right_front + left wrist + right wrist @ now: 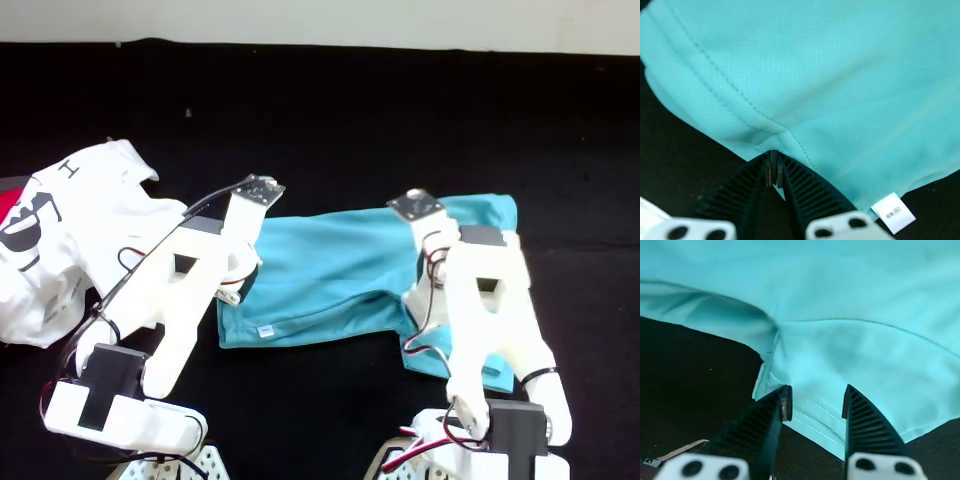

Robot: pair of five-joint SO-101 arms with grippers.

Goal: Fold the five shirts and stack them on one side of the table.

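A teal shirt [330,270] lies across the middle of the black table, partly folded, with a small white tag [265,330] at its near left corner. My left gripper [238,288] hangs over the shirt's left edge. In the left wrist view it [774,169] is shut on a pinch of the teal shirt [830,85] at a seam, near the tag [894,212]. My right gripper [428,275] is over the shirt's right part. In the right wrist view it [815,402] is open, one finger on each side of the hem of the teal shirt [855,330].
A white shirt [70,230] with black print lies at the left edge, with a bit of red cloth [8,200] under it. Bare black table [330,110] stretches behind the teal shirt and to the far right.
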